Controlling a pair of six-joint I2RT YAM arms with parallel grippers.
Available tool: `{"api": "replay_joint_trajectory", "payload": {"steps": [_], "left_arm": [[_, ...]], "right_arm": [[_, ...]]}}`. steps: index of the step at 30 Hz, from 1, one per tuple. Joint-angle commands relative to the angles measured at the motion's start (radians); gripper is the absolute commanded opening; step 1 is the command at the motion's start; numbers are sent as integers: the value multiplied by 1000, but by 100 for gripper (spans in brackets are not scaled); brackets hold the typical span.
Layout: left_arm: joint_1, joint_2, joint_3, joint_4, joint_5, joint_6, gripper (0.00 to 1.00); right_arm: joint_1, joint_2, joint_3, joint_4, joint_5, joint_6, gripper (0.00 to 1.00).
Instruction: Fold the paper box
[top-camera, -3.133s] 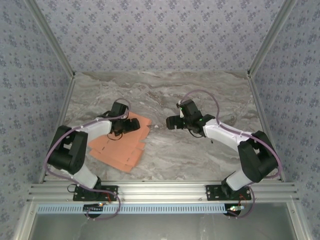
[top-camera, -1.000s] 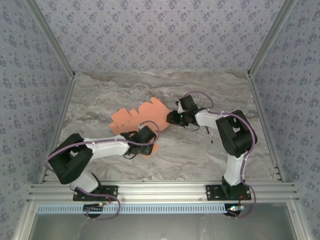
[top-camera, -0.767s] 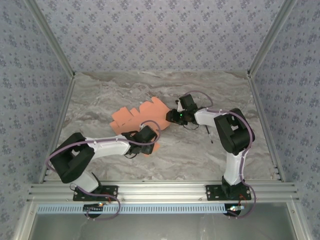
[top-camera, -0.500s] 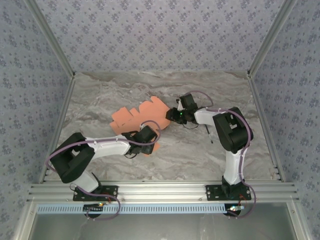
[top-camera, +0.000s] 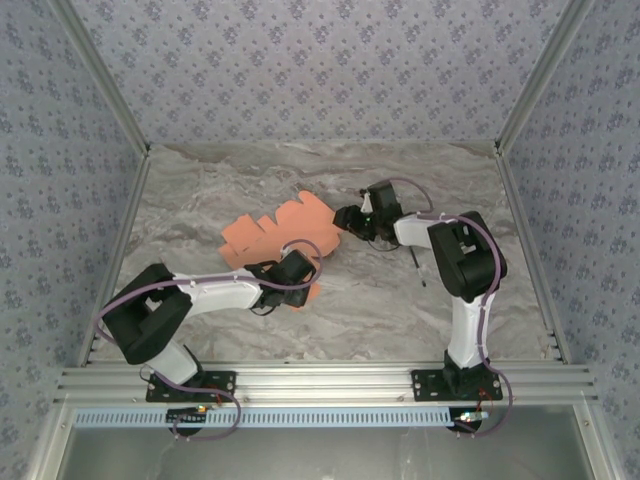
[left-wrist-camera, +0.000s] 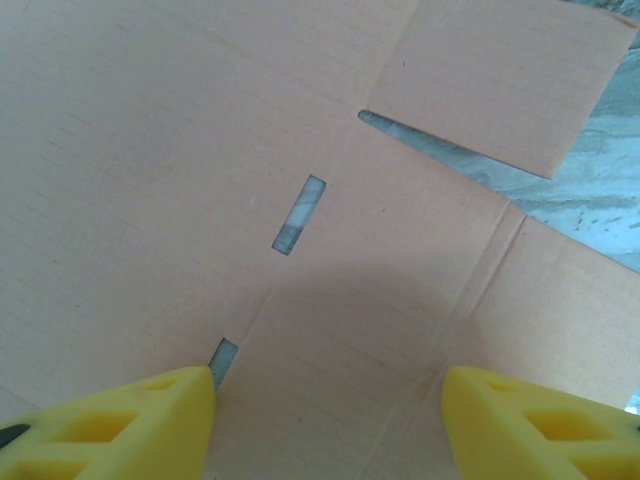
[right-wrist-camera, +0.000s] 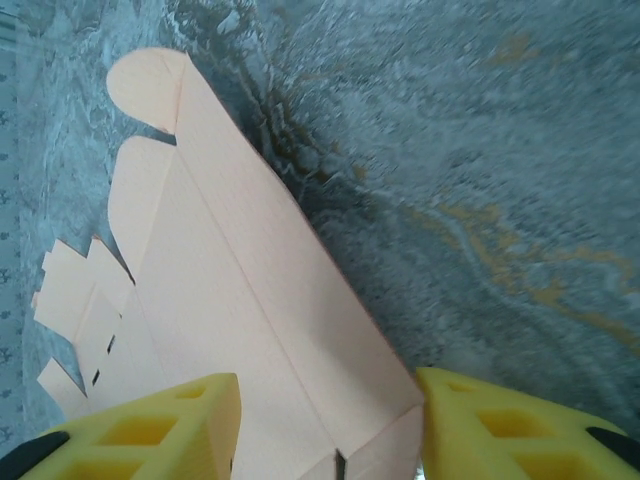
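The paper box (top-camera: 262, 232) is a flat, die-cut sheet of thin salmon-orange card with faint ribbing and pressed creases. It lies near the middle of the grey marbled tabletop (top-camera: 420, 180). The left gripper (top-camera: 288, 284) hangs over its near-right part. In the left wrist view the yellow fingertips stand apart above bare card (left-wrist-camera: 150, 120), beside a narrow slot (left-wrist-camera: 298, 215). The right gripper (top-camera: 342, 218) is at the sheet's right edge, fingers spread, with a corner of the card (right-wrist-camera: 230, 300) lying loose between them.

Half a second ago the right gripper sat closer to the near edge; the sheet and left arm look unchanged.

The notched tabs (top-camera: 250, 226) face the far-left corner and the rounded flaps (right-wrist-camera: 145, 85) point to the far edge. The long axis seems to run left to far right, though the left arm hides part of it.
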Motion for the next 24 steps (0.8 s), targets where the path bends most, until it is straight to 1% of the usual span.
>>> {"api": "replay_joint_trajectory", "payload": {"steps": [1, 5, 9, 14, 24], "left_arm": [[-4, 36, -18, -47, -5, 22, 62], [-4, 38, -16, -46, -4, 23, 62], [-4, 34, -16, -54, -8, 24, 62], [-4, 30, -17, -56, -11, 25, 62], [-5, 25, -17, -63, -13, 25, 62]], "right_arm": [[-19, 24, 52, -72, -47, -71, 53], [-43, 54, 108, -123, -96, -121, 56], [-63, 89, 151, -173, -129, -164, 56], [-54, 141, 217, -217, -185, -187, 53], [-38, 214, 300, -203, -254, -171, 34]]}}
